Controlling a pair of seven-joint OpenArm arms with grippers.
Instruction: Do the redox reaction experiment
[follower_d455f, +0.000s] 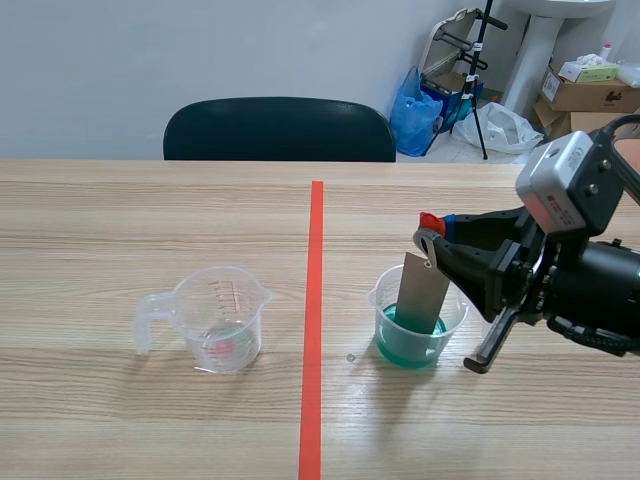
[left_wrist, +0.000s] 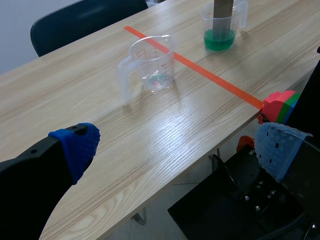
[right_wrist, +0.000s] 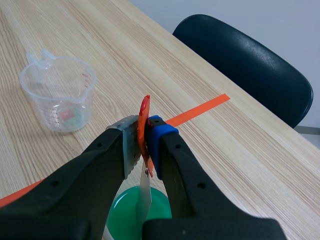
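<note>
Right pincer (follower_d455f: 432, 236) clenched on strip (follower_d455f: 423, 292) top; strip near upright, hanging straight below it, lower end in green liquid (follower_d455f: 405, 345) in beaker (follower_d455f: 386, 300), right of tape (follower_d455f: 316, 300). Left pincer (left_wrist: 178, 147) released, well apart, off near counter (follower_d455f: 150, 220) edge.

Black right arm (follower_d455f: 600, 280) bears a grey camera box (follower_d455f: 562, 185); left pincer (left_wrist: 178, 148) has blue pads (left_wrist: 80, 146).
</note>
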